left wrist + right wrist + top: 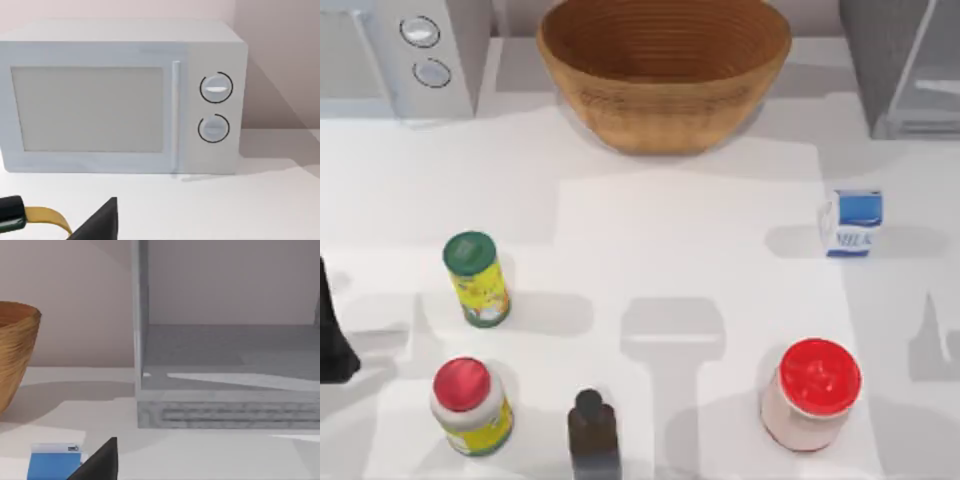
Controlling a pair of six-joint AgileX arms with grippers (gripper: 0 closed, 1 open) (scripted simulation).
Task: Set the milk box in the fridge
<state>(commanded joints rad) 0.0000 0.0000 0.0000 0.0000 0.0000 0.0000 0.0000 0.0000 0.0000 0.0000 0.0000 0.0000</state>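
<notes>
White tabletop (pixel 720 220) carries the milk box (pixel 852 222), upright near its right edge, short of the open fridge (pixel 905 70) at the far right corner. Left arm (pixel 335 335) sits at the left edge. Whether either gripper is open or closed cannot be told.

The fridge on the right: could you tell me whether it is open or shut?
Open. The right wrist view looks straight into the fridge, showing its bare grey floor and back wall; the top view shows its open front.
</notes>
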